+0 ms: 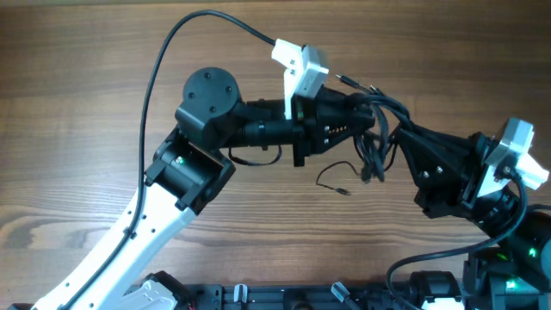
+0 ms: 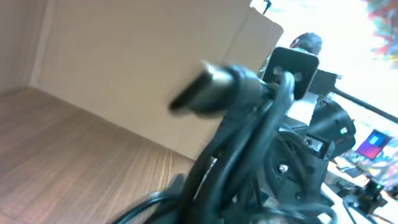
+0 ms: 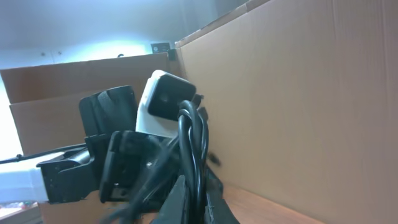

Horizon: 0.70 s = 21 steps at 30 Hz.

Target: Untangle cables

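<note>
The cables (image 1: 376,129) are a bunch of thin black cords held up between my two grippers at the table's right middle. One loose end with a small plug (image 1: 334,183) lies on the wood below. My left gripper (image 1: 362,120) comes in from the left and is shut on the bunch. My right gripper (image 1: 398,138) comes in from the right and is shut on the same cords. In the left wrist view a plug (image 2: 208,87) and cords fill the frame close up. In the right wrist view the cords (image 3: 191,155) run up between my fingers (image 3: 198,208).
The wooden table (image 1: 77,129) is walled by brown cardboard (image 3: 298,93). The left arm's own thick black cable (image 1: 164,60) arcs over the back left. A black rail (image 1: 284,297) runs along the front edge.
</note>
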### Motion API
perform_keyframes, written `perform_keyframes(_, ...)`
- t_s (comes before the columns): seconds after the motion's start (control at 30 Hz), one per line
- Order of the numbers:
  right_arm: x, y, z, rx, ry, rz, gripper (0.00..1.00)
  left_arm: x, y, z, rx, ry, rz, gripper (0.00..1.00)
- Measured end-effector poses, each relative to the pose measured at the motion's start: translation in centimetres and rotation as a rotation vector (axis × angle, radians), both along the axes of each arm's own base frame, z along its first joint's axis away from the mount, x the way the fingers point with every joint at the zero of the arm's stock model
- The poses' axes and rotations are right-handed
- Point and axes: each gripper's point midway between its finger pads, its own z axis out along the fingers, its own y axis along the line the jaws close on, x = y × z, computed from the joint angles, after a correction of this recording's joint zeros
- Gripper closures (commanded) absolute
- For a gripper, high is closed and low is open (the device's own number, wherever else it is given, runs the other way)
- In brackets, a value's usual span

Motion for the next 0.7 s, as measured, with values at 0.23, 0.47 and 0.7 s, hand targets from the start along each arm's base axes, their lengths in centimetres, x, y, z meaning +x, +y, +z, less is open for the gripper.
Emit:
perform_keyframes(0.23, 2.7, 0.1, -3.3, -0.020, 0.172, 0.001, 0.29, 2.4, 1.6, -1.2, 0.041, 0.011, 0.072, 0.96)
perform_keyframes(0.47, 3.5, -0.2, -4.9, -0.117, 0.136, -0.063, 0.35, 6.8, 4.9, -5.0, 0.152, 0.146, 0.252, 0.96)
perform_keyframes(0.7, 4.8, -1.2, -6.7, -0.204, 0.133, -0.168, 0.39, 4.8, 2.5, -6.5, 0.234, -0.006, 0.206, 0.96)
